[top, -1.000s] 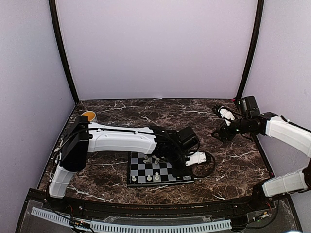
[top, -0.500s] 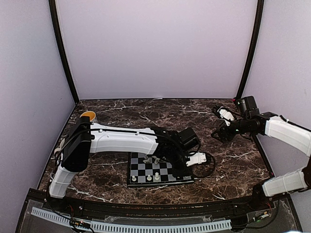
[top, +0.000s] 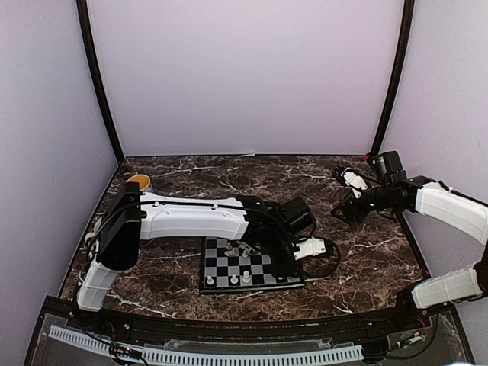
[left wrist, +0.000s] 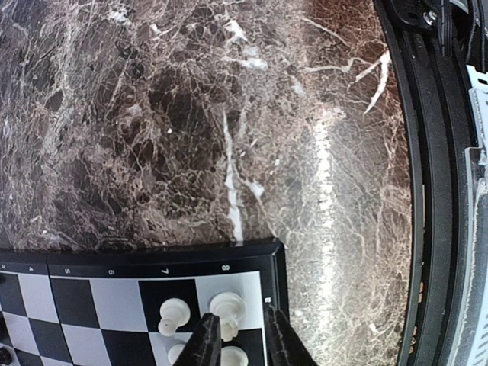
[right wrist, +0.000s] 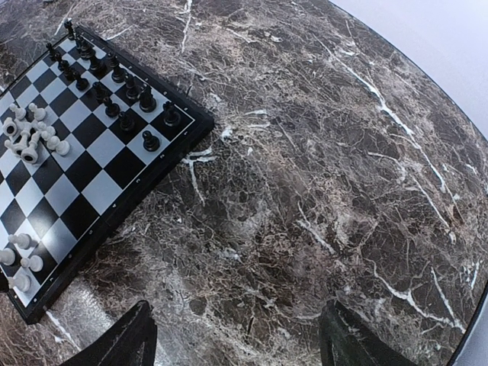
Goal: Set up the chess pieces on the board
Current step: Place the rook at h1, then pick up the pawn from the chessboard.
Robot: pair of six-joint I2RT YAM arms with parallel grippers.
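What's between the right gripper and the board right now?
Only bare marble table. In the right wrist view, no piece or other object lies on the stretch from the open right gripper to the board.

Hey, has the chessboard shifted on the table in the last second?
No. In the top view the board keeps the same spot on the marble table, its near rim just as close to the table's front edge.

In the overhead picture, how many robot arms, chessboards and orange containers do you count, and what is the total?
Robot arms: 2, the left arm and the right arm
Chessboard: 1
Orange container: 1
Total: 4
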